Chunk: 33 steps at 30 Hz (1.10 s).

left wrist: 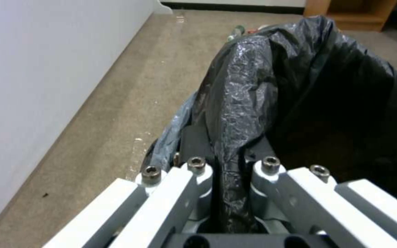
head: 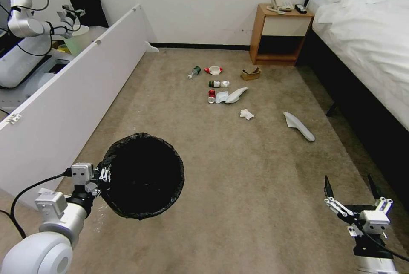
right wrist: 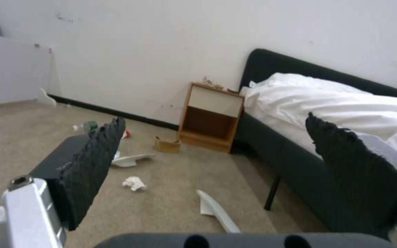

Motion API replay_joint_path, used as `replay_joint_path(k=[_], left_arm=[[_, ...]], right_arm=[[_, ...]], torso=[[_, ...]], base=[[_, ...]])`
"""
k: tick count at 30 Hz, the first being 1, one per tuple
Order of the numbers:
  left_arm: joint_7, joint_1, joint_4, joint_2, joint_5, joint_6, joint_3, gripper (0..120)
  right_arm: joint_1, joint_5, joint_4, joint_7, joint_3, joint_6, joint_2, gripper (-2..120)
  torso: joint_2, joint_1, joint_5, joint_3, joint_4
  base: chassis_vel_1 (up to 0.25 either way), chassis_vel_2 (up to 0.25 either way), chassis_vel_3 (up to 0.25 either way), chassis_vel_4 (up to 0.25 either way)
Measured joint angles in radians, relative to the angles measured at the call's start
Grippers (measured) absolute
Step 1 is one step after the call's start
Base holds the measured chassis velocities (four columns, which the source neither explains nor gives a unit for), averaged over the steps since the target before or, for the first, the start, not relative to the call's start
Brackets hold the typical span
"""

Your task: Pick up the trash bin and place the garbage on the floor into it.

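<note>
Nearest, at lower left: left gripper (head: 103, 176), fingers (left wrist: 194, 144) closed tight on the rim of the trash bin (head: 142, 175), pinching the crinkled black bag (left wrist: 263, 103) folded over it. Bin held above the floor (head: 238, 180), mouth facing up, inside dark, contents impossible to tell.

At lower right: right gripper (head: 350, 189), fingers (right wrist: 93, 162) spread wide apart, holding nothing, above bare carpet near the bed (head: 370, 35).

Farther out on the carpet, well apart from the bin: one white slipper (head: 299, 126), a crumpled tissue (head: 246, 114), then a second slipper (head: 235, 94) touching a red can (head: 211, 93). Beyond: a small bottle (head: 219, 83) with green label, writing not readable, another bottle (head: 194, 72) with green cap, a red-and-white wrapper (head: 213, 70), a brown paper bag (head: 251, 73).

Farthest: wooden nightstand (head: 279, 35) against the wall, carrying a phone (head: 279, 4).
</note>
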Motion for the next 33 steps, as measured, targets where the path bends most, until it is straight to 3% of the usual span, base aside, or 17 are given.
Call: replay_joint_path(k=[17, 33], left_arm=[[-0.003, -0.001, 0.013, -0.003, 0.000, 0.001, -0.003, 5], [-0.003, 0.012, 0.015, -0.010, 0.011, 0.000, -0.007, 5]], right_arm=[[-0.001, 0.026, 0.006, -0.003, -0.005, -0.016, 0.000, 100], [0.002, 0.025, -0.002, -0.006, -0.004, -0.012, 0.000, 100]], torso=[[0.000, 0.000, -0.0002, 0.000, 0.0000], [0.000, 0.000, 0.0000, 0.000, 0.0000]], base=[[-0.013, -0.001, 0.014, -0.001], [-0.216, -0.049, 0.210, 0.038]])
